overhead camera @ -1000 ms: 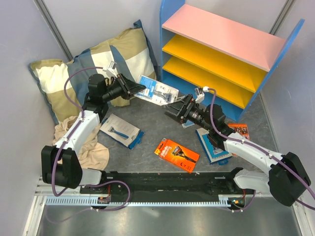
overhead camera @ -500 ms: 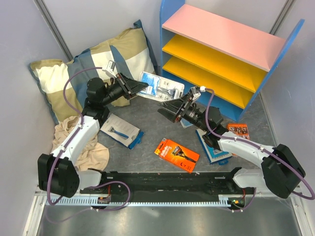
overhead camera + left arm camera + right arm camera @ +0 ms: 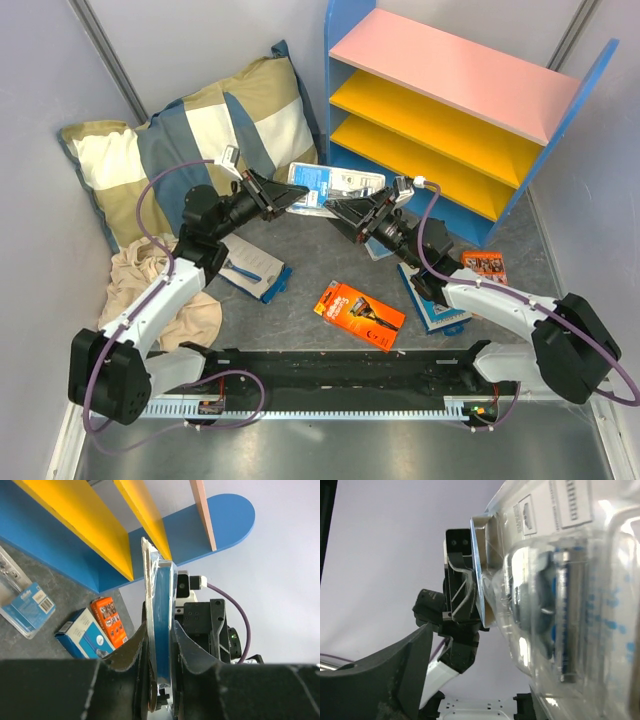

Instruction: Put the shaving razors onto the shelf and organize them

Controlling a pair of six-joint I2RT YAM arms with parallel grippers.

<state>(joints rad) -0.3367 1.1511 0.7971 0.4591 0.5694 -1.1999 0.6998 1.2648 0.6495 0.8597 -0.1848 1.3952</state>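
My left gripper is shut on one end of a clear blister razor pack on a light-blue card and holds it in the air in front of the shelf. The left wrist view shows this pack edge-on between my fingers. My right gripper is open at the pack's other end, with its fingers on either side of it. In the right wrist view the blister fills the right side, beside one dark finger; the other finger is hidden. The shelf's pink and yellow boards are bare.
On the grey floor lie an orange razor box, a blue/white box under the left arm, a blue box, a small orange box and another pack. A checked pillow and beige cloth lie at the left.
My left gripper has carried the blister pack a little to the right. My right gripper has moved up to it and now sits at the pack's free end.
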